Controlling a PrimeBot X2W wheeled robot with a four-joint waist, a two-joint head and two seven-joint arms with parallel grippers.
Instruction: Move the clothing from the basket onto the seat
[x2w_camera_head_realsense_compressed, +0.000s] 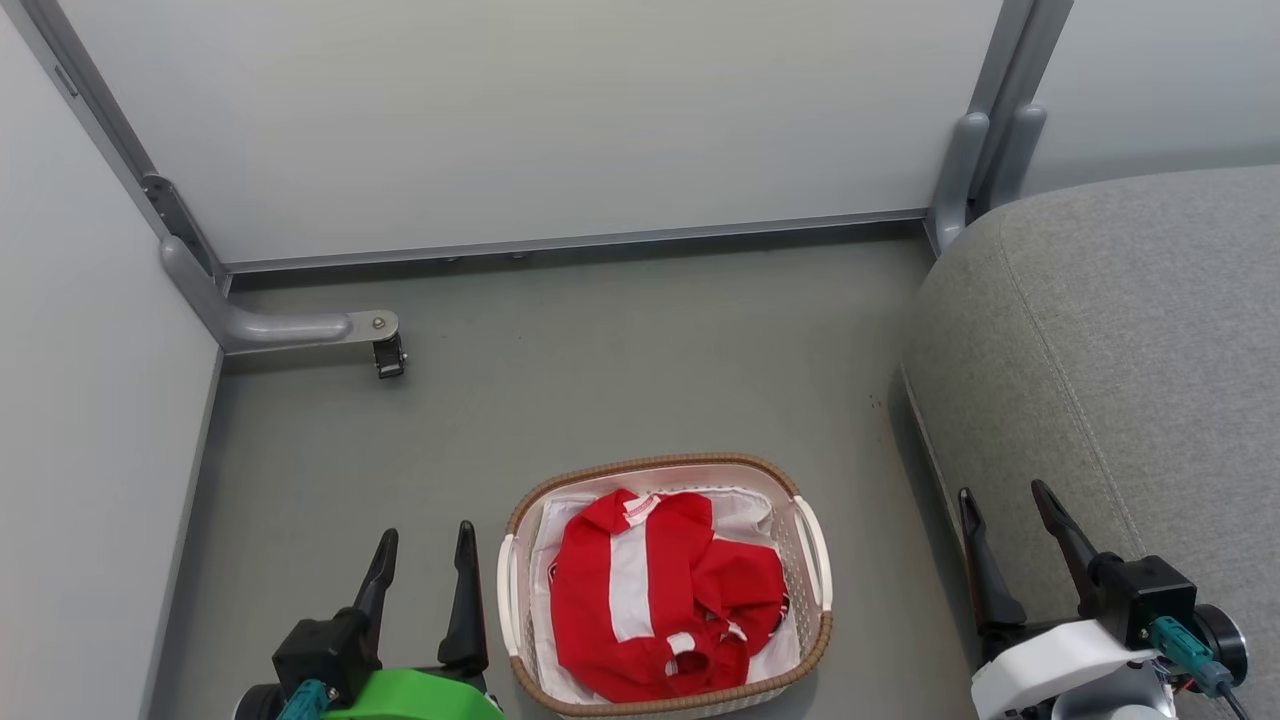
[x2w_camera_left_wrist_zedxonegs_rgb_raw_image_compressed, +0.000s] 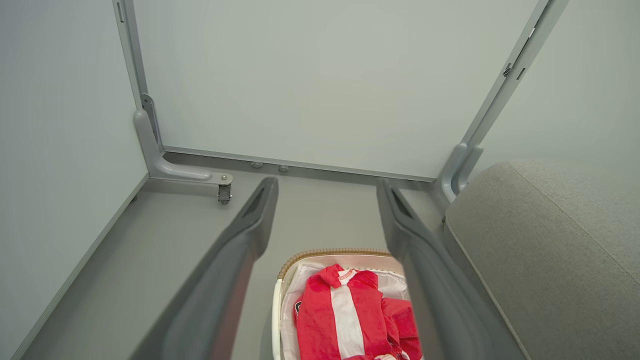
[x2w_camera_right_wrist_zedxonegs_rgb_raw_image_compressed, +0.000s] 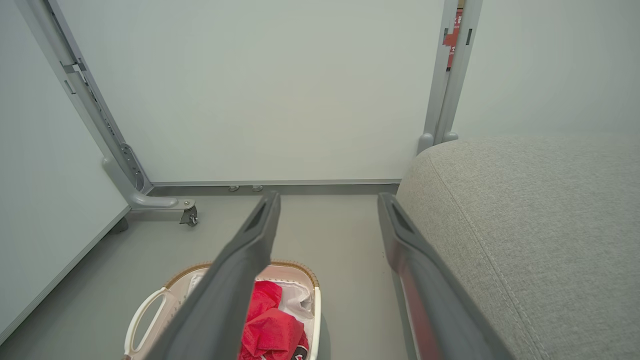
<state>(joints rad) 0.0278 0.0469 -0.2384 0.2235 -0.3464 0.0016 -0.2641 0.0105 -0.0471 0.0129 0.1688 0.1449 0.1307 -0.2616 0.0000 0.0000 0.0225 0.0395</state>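
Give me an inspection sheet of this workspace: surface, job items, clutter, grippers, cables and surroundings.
Surface: plain grey floor; the basket stands on it.
Job's things: bright red clothing with white stripes lies crumpled in the small white perforated plastic basket with a brown woven-look rim, on a white liner sheet. The large grey fabric seat is to the basket's right, with no clothing on its visible part.
Clutter: nothing seen.
Grippers: left gripper open, left of the basket; right gripper open, by the seat's edge; both hold nothing.
Cables: teal plug with dark cable at the right wrist.
Surroundings: pale partition panels in grey metal framing, castor foot at left.
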